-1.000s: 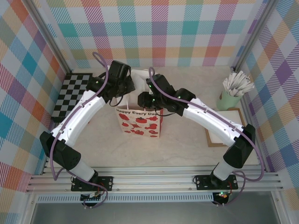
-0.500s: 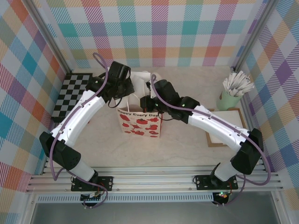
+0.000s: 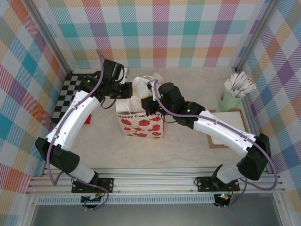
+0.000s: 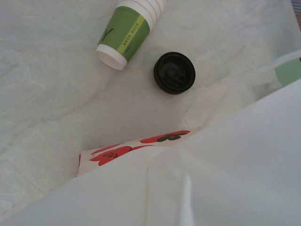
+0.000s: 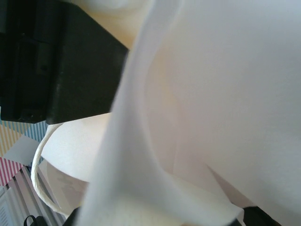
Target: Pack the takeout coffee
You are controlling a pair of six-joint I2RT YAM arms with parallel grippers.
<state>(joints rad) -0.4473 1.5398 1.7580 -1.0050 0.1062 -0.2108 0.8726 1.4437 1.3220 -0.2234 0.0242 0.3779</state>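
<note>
- Two arms, left arm [image 3: 77, 115] & right arm [image 3: 218, 129], meet over the paper gift bag [image 3: 139, 123], which stands upright mid-counter [image 3: 188, 141], mouth up.
- We see left hand [image 3: 125, 90] at bag's back-left rim, prob. bracing it. Paper hides the fingers, so we can't tell how far open it is.
- We see right hand [image 3: 150, 104] at the mouth w/ white paper close around it. Opening & load: can't tell.
- Lidless cup stack [image 4: 131, 26] lies on its side behind bag.
- Loose black lid [image 4: 174, 73] lies near it, not touching.
- Takeout coffee: we judge it's in neither hand yet. Task approx. at opening the bag; packing left.
</note>
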